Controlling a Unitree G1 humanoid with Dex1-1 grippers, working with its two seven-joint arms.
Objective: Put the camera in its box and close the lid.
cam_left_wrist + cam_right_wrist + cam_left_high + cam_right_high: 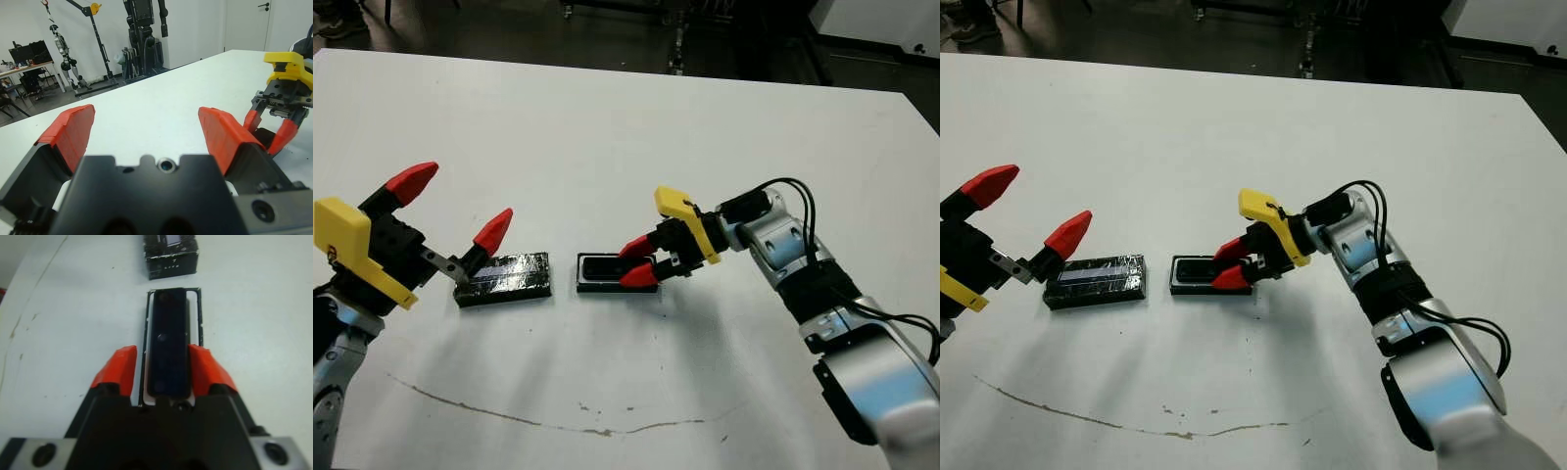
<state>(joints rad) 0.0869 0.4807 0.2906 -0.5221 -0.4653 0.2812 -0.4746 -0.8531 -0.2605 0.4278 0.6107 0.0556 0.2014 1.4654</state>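
The camera (168, 345) lay in the box (607, 273), which sat near the middle of the white table (626, 127), toward its front edge. The right gripper (637, 262) straddled the box's right end, its red fingers (117, 367) parted on either side of the camera; whether they pressed it could not be told. Just left of the box lay the lid (505, 278). The left gripper (452, 209) hovered by the lid's left end, fingers spread wide, gripping nothing.

Camera (168, 345) in box (590, 285) — lid (506, 275) beside.
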